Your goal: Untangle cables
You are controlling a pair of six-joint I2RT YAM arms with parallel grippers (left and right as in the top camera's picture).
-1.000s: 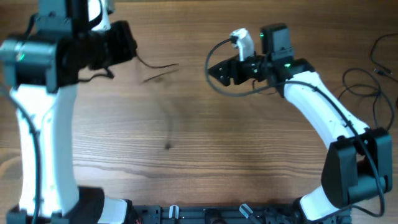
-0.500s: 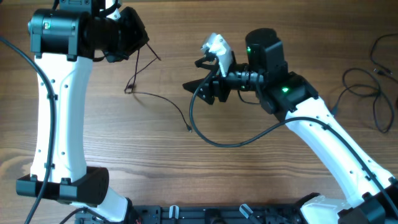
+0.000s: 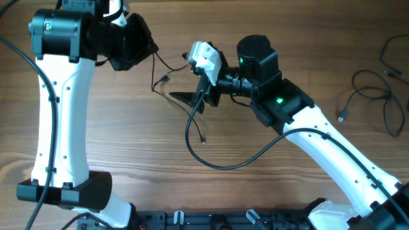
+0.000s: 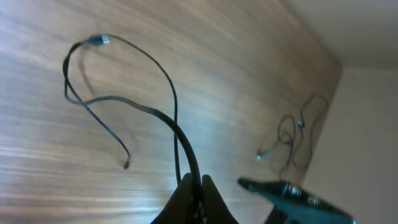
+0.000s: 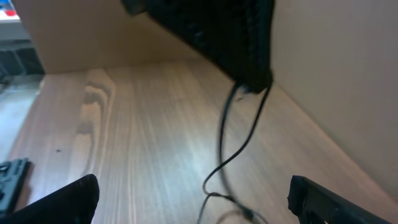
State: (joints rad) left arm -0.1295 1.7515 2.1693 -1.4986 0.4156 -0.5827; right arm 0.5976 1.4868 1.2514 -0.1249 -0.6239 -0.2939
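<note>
My left gripper (image 3: 148, 50) is raised at the upper left and shut on a thin black cable (image 3: 163, 77), which dangles below it in loose loops. In the left wrist view the fingers (image 4: 186, 194) pinch that cable (image 4: 168, 93); one small plug (image 4: 98, 40) hangs far out and the other end (image 4: 126, 165) lower down. My right gripper (image 3: 195, 96) is open just right of the hanging cable. In the right wrist view the cable (image 5: 222, 130) drops between the wide-apart fingertips (image 5: 68, 199), touching neither. A second thin cable (image 3: 342, 117) lies in loops at the far right.
The right arm's own thick black wire (image 3: 220, 165) sags in a wide loop over the middle of the wooden table (image 3: 128, 160). The second cable also shows in the left wrist view as a small tangle (image 4: 292, 134) near the table's edge.
The right gripper has swung left toward the left gripper's hanging cable and opened wider. The left gripper has lowered the cable and shifted slightly right, still shut on it.
</note>
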